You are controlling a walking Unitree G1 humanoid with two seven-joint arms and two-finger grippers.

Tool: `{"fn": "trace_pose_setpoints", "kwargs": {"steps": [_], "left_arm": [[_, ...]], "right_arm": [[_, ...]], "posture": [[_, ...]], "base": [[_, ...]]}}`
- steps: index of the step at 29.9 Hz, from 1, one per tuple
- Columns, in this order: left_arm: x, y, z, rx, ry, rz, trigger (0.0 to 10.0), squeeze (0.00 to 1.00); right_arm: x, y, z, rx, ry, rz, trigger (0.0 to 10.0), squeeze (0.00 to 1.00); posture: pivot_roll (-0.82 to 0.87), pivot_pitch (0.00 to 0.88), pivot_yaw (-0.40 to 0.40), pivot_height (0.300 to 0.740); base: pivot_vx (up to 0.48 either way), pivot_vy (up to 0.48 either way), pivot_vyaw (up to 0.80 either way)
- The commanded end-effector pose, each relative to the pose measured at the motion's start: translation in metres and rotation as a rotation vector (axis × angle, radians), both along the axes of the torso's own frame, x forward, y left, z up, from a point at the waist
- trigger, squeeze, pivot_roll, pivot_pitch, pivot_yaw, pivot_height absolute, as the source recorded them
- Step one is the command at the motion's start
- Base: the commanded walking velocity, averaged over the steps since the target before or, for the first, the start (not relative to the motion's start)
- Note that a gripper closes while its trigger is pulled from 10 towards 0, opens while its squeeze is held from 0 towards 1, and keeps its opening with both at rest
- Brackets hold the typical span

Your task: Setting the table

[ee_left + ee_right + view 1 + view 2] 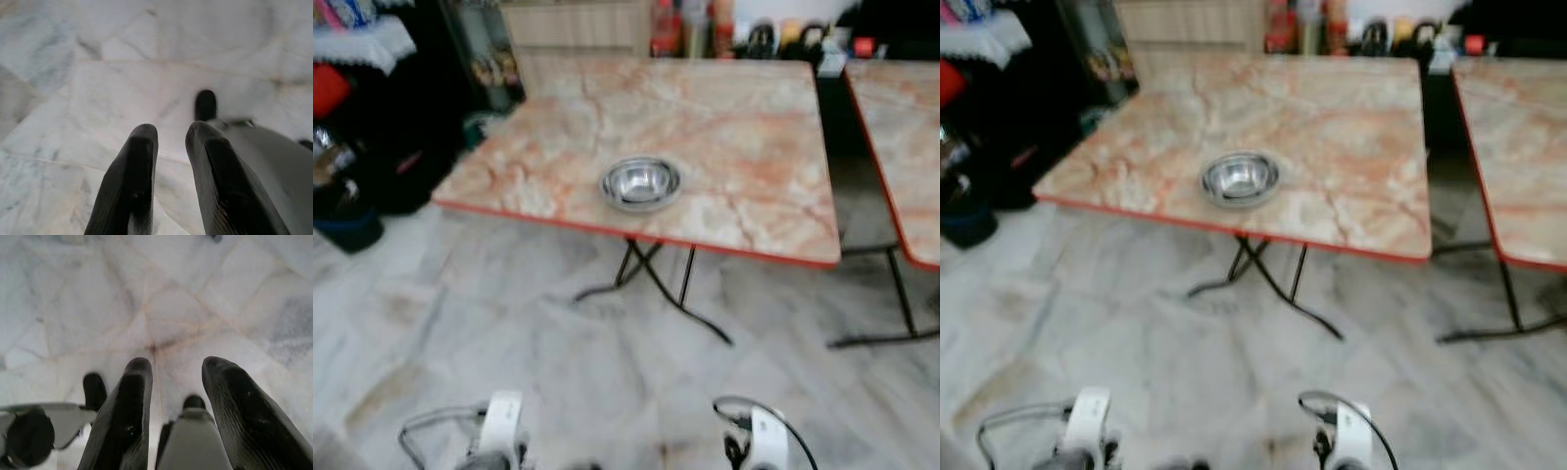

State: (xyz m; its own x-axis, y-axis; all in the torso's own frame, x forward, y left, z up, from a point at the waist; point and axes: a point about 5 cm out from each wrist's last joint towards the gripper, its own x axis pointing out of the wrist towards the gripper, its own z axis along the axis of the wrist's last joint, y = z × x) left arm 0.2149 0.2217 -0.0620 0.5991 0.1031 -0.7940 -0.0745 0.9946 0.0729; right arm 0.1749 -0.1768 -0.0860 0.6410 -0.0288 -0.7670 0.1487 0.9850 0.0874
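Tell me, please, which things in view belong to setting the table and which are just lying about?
For the job:
- steel bowl, near the front edge of the marble-top folding table
- left tool and right tool, both empty, hanging over the tiled floor

Lying about:
- second table on the right
- bottles beyond the table
- dark bucket
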Motion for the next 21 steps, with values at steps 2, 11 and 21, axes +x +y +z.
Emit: {"fn": "trace_pose_setpoints", "kwargs": {"steps": [2,11,21], "left_arm": [[0.002,-0.003,0.001,-0.002,0.000,-0.045,10.0,0.00],[-0.034,-0.011,-0.020,-0.034,0.067,0.045,10.0,0.00],[-0.037,-0.029,-0.024,-0.099,0.059,0.063,10.0,0.00]], "right_arm": [[-0.004,-0.003,-0.002,-0.002,0.017,-0.008,10.0,0.00],[-0.007,-0.010,-0.003,-0.007,0.034,-0.011,10.0,0.00],[-0.001,-0.042,0.005,-0.081,0.029,-0.015,10.0,0.00]], "posture": [[-0.08,0.163,0.067,0.740],[-0.11,0.116,0.028,0.740],[-0.13,0.006,-0.005,0.740]], "base": [[0.000,0.000,0.00],[0.000,0.000,0.00],[0.000,0.000,0.00]]}}
